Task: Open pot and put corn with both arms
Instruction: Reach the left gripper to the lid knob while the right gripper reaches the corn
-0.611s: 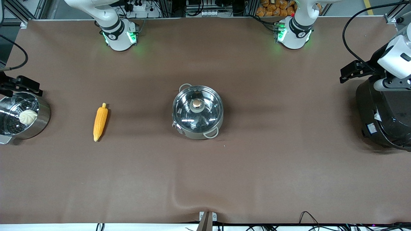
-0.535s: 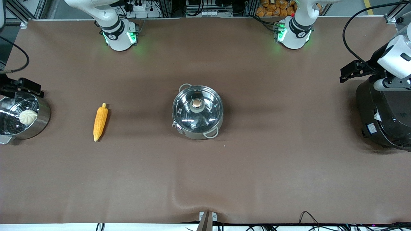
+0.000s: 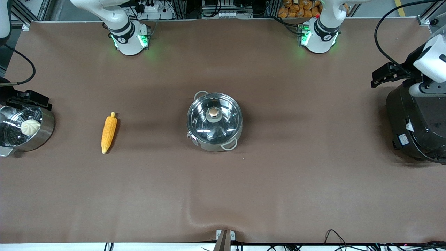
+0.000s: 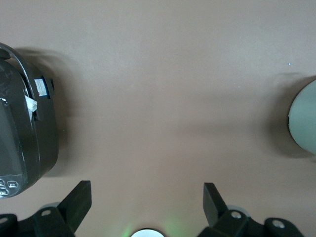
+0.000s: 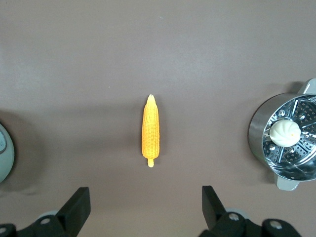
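Note:
The steel pot (image 3: 214, 136) stands at the table's middle with its glass lid (image 3: 226, 118) and tan knob (image 3: 213, 112) on it. Its edge shows in the left wrist view (image 4: 305, 123) and the right wrist view (image 5: 4, 153). The yellow-orange corn (image 3: 108, 132) lies on the table toward the right arm's end, also seen in the right wrist view (image 5: 151, 129). My left gripper (image 3: 385, 74) hangs high over the rice cooker's edge, open and empty (image 4: 146, 195). My right gripper (image 3: 29, 99) hangs high over the steamer pot's rim, open and empty (image 5: 145, 200).
A steel steamer pot (image 3: 45, 130) with a white bun (image 3: 30, 127) stands at the right arm's end, also in the right wrist view (image 5: 259, 131). A large black rice cooker (image 3: 414, 122) stands at the left arm's end, also in the left wrist view (image 4: 22, 138). A brown mat (image 3: 278, 181) covers the table.
The right gripper has shifted slightly lower in the front view, over the steamer pot's rim. The left hand has stayed about where it was. Pot and corn have not moved.

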Tool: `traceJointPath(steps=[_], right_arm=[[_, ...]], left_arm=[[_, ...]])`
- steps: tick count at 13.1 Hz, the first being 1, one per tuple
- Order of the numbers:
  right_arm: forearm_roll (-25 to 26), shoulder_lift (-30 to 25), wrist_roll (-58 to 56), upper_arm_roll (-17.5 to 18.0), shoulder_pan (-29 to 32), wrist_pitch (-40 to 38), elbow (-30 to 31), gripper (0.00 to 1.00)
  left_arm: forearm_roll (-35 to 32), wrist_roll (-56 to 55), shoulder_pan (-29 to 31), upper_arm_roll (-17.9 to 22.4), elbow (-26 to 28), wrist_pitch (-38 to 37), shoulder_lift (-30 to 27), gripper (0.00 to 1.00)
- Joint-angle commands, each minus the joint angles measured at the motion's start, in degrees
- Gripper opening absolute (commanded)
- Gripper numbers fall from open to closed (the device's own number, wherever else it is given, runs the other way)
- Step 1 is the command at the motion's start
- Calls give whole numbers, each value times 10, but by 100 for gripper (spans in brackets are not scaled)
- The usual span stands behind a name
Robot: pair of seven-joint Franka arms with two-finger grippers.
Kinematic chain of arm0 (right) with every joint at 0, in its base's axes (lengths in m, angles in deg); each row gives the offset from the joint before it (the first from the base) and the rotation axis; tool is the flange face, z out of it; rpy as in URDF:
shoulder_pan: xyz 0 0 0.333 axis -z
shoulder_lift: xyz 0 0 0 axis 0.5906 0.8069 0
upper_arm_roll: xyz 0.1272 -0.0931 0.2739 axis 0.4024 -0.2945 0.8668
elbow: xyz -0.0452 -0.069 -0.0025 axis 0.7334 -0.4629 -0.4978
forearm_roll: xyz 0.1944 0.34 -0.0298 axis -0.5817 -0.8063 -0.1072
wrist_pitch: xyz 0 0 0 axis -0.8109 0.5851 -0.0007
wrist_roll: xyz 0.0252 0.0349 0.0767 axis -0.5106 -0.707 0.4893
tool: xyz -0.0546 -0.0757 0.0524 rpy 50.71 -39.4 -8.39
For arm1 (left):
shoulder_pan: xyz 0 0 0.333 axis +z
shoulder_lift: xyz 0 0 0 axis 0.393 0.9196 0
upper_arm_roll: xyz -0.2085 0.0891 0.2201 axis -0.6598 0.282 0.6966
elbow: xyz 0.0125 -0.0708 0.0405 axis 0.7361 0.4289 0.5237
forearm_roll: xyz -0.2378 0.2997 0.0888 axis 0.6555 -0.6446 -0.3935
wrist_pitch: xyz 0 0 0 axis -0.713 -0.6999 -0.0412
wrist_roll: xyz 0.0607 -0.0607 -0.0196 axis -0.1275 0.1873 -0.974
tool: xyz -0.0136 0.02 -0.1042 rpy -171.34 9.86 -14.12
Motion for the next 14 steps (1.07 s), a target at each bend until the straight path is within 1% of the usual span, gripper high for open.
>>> traceJointPath(steps=[1, 3, 4, 5, 6, 7, 8, 9, 11, 12, 14], right_arm=[[-8, -18, 8, 7, 5, 4, 17, 100], [-9, -19, 8, 8, 5, 4, 14, 100], [-9, -20, 8, 8, 5, 3, 14, 100], [-9, -20, 8, 8, 4, 3, 14, 100], [-9, -20, 7, 8, 5, 3, 14, 100], [-9, -21, 7, 8, 5, 3, 14, 100], [-11, -21, 6, 8, 5, 3, 14, 100], [-17, -21, 6, 8, 5, 4, 14, 100], [-18, -14, 2, 8, 8, 11, 18, 100], [-18, -7, -6, 8, 10, 20, 25, 100], [-18, 1, -9, 7, 13, 84, 79, 100]], left_arm=[[-1, 2, -5, -2, -21, -15, 18, 100], [15, -14, -6, -11, -21, -15, 18, 100], [20, -43, -11, -25, -21, -14, 20, 100], [24, -118, -27, -47, -25, -13, 33, 100], [25, -199, -51, -69, -41, -12, 55, 100], [22, -276, -83, -85, -60, -7, 87, 100], [22, -336, -121, -87, -85, 4, 123, 100], [21, -395, -162, -86, -104, 25, 152, 100], [20, -494, -231, -83, -108, 116, 200, 100], [17, -541, -266, -79, -109, 148, 222, 100], [-17, -627, -319, -75, -115, 206, 262, 100]])
